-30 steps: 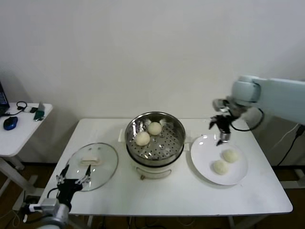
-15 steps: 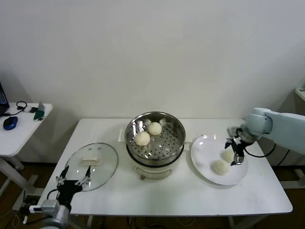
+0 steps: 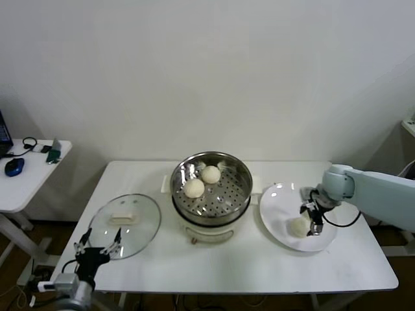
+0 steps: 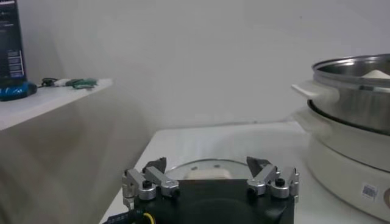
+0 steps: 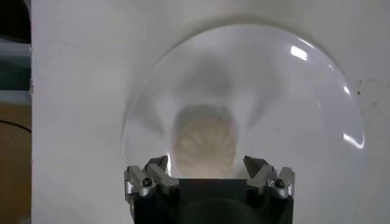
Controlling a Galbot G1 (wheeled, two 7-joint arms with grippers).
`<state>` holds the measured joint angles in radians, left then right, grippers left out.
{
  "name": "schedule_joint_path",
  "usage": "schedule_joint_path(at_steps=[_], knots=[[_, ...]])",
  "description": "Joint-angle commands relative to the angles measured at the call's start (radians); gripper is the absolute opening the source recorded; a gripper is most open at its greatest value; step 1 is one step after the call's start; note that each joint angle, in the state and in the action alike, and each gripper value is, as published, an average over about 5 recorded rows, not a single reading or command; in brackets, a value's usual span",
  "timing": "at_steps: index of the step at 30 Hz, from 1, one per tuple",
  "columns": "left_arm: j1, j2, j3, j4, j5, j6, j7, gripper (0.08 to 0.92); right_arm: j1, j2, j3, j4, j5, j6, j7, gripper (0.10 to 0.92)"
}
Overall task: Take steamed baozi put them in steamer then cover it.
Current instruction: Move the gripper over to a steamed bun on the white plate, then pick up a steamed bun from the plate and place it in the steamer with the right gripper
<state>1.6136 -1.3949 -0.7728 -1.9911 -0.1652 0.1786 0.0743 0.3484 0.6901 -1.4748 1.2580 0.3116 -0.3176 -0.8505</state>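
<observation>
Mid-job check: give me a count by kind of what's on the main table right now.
Baozi: 3 visible, 2 in the steamer, 1 on the plate; the right hand hides part of the plate
Steamer: 1
Glass lid: 1
Plate: 1
Total: 6

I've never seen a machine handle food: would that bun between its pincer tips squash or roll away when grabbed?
Probably squashy: the bun looks like soft, smooth dough, so a hard pinch could dent it. Being round, it might roll on the glossy plate if nudged. The right pincer stands open with a tip on each side, which should steady it.
</observation>
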Motion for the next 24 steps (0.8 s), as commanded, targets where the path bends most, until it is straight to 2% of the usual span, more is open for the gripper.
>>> schedule_joint_path(at_steps=[1,11,15,18,24], knots=[[-0.003,0.0,0.001,0.004,-0.001,0.0,0.0,0.823,-0.065,0.022,0.048,-0.046,-0.016,-0.004,0.01,0.8],[-0.001,-0.001,-0.001,0.002,-0.001,0.0,-0.002,0.823,-0.021,0.041,0.025,-0.045,-0.022,0.014,-0.008,0.642],[0.001,0.0,-0.006,-0.003,-0.001,0.002,-0.002,0.823,0.113,0.044,-0.048,-0.018,-0.005,0.052,-0.047,0.622],[0.003,0.0,-0.007,-0.007,0.001,0.004,-0.002,0.823,0.294,0.065,-0.149,-0.003,0.003,0.125,-0.086,0.618],[0.002,0.0,-0.003,-0.014,0.009,0.008,-0.002,0.823,0.676,0.192,-0.286,0.029,0.002,0.369,-0.163,0.619]])
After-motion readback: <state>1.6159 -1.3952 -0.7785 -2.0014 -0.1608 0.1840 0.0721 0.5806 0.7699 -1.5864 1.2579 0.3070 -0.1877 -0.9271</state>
